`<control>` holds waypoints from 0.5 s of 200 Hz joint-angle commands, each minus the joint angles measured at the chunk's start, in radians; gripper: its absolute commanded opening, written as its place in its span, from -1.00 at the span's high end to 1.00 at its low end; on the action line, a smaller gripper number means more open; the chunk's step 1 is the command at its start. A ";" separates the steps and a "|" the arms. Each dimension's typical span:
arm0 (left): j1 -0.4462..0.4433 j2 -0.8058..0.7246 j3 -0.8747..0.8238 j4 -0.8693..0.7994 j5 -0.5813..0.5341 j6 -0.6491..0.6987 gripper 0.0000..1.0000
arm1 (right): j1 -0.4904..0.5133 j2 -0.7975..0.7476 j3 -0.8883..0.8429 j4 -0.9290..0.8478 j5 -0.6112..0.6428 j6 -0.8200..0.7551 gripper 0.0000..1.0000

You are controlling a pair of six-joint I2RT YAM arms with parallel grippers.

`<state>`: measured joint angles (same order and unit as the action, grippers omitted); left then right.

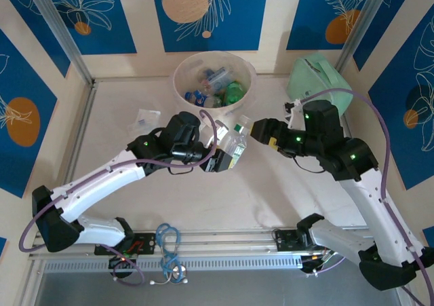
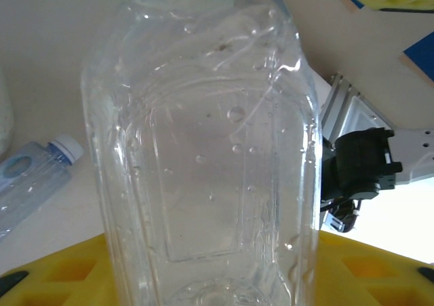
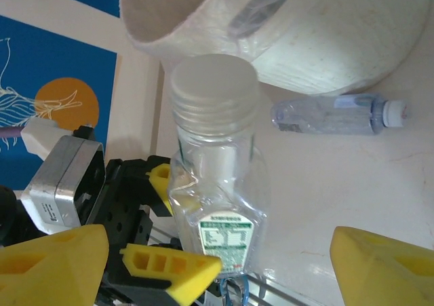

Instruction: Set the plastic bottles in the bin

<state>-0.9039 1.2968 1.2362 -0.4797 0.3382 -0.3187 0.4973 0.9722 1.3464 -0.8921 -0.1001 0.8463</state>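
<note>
Clear bottle (image 1: 234,143) clamped in left gripper (image 1: 228,156); right gripper (image 1: 255,129) wide open.

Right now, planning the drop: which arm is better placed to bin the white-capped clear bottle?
Probably left: the left gripper grips the white-capped clear bottle near the white bin; the right gripper faces it, open and empty.

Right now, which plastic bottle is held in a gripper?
The clear white-capped bottle in the left gripper; other bottles lie in the bin, one blue-labelled bottle on the table beside it.
</note>
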 commanded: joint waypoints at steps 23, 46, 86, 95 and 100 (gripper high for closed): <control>-0.009 -0.030 0.017 0.070 0.100 -0.026 -0.11 | 0.058 0.069 0.068 -0.012 0.113 0.002 -0.64; -0.012 -0.037 0.012 0.079 0.125 -0.031 -0.12 | 0.068 0.107 0.098 -0.007 0.144 -0.011 -0.63; -0.013 -0.045 0.006 0.079 0.125 -0.026 -0.13 | 0.082 0.175 0.156 -0.034 0.183 -0.034 -0.48; -0.012 -0.044 0.008 0.081 0.128 -0.026 -0.13 | 0.087 0.182 0.161 -0.036 0.190 -0.036 -0.46; -0.012 -0.044 0.008 0.082 0.128 -0.026 -0.13 | 0.090 0.184 0.161 -0.035 0.192 -0.037 -0.45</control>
<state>-0.9058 1.2751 1.2358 -0.4286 0.4335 -0.3408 0.5709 1.1450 1.4734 -0.9031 0.0517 0.8303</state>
